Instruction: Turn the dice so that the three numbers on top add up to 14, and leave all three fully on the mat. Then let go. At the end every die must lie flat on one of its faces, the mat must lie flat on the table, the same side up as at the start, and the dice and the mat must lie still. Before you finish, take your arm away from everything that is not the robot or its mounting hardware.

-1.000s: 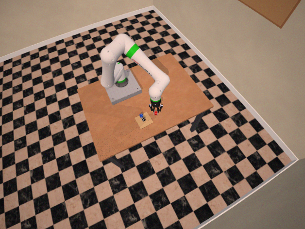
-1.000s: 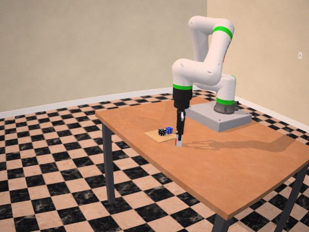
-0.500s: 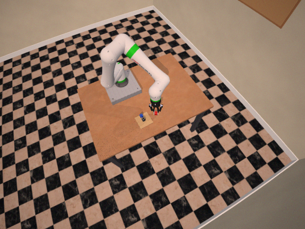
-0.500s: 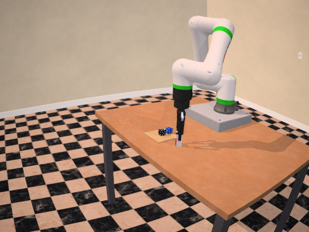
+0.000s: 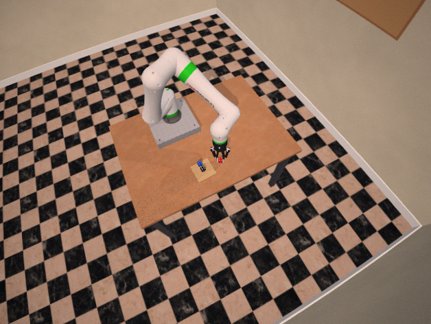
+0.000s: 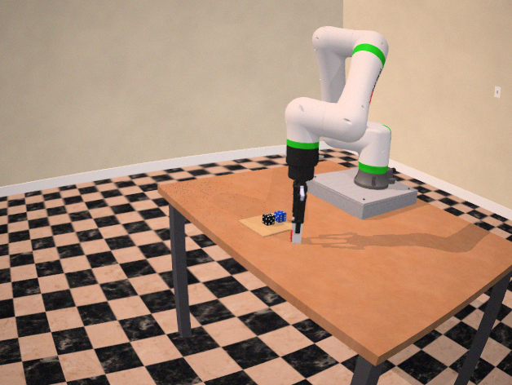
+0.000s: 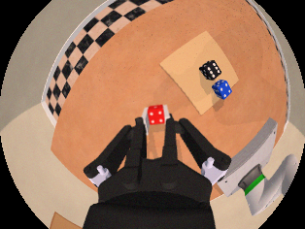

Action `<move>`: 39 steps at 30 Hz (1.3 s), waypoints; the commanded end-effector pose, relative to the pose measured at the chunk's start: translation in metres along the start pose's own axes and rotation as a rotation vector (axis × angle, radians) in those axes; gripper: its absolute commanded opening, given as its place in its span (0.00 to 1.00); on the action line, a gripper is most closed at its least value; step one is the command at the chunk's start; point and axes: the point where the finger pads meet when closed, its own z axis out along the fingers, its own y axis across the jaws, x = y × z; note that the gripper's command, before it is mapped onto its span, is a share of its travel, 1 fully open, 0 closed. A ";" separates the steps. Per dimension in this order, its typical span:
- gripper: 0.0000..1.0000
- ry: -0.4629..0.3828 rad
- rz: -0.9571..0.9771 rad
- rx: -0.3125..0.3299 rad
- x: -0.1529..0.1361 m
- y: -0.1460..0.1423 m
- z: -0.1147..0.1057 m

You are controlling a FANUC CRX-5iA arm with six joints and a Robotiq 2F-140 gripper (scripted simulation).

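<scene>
Your gripper's fingers [image 5: 219, 158] [image 6: 297, 236] are closed on the red die [image 5: 220, 160] [image 6: 291, 236] [image 7: 156, 114], one pad against each of two opposite sides. They point down, low over the surface [image 5: 257, 128] [image 6: 351, 281] [image 7: 107, 87]; you can't tell whether the die touches it. The die is off the mat [image 5: 208, 176] [image 6: 258, 228] [image 7: 185, 68], just beside it. In your wrist view, the mat lies between one and two o'clock from the red die; in your top view, it's toward eight.

You have the black die [image 5: 202, 169] [image 6: 267, 219] [image 7: 210, 70] and the blue die [image 5: 199, 163] [image 6: 280, 215] [image 7: 222, 89] at the mat. From the wrist, blue sits at five o'clock from black, very near it, by the mat's edge. You can't tell whether blue is fully on.

That view shows you four pips on the red face toward the camera and six on the black one. Your arm's base plate [image 5: 160, 142] [image 6: 364, 210] [image 7: 272, 127] is toward four o'clock there, well apart from the red die.
</scene>
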 end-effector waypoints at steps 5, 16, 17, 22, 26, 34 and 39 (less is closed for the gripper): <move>0.16 0.000 0.000 0.000 0.000 0.000 -0.004; 0.16 0.000 0.000 0.000 0.000 0.000 -0.058; 0.16 0.000 0.000 0.000 0.000 0.000 -0.066; 0.16 0.000 0.000 0.000 0.000 0.000 -0.094; 0.16 0.000 0.000 0.000 0.000 0.000 -0.100; 0.16 0.000 0.000 0.000 0.000 0.000 -0.100; 0.16 0.000 -0.062 0.000 0.013 0.008 -0.101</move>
